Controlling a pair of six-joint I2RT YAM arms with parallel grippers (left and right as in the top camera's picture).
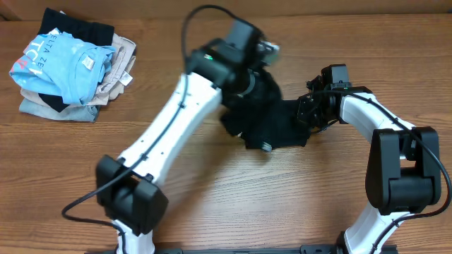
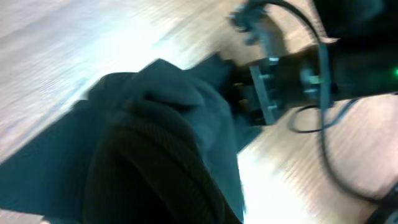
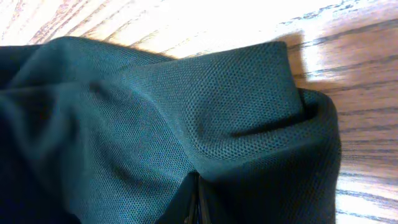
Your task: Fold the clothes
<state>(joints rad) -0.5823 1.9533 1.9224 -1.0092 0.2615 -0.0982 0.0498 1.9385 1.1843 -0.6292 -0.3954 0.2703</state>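
The black shirt (image 1: 272, 116) lies bunched in the middle of the wooden table. My left gripper (image 1: 256, 79) is over its upper left part; in the left wrist view the black cloth (image 2: 155, 149) fills the lower left of the frame and hides the jaws. My right gripper (image 1: 308, 111) is at the shirt's right edge. In the right wrist view the fingers (image 3: 194, 205) are closed on a fold of the black mesh fabric (image 3: 236, 99), with cloth pinched between them.
A pile of other garments sits at the far left: a light blue tee with white lettering (image 1: 60, 63) on top of beige folded garments (image 1: 116, 70). The right arm's base (image 1: 399, 183) stands at the right.
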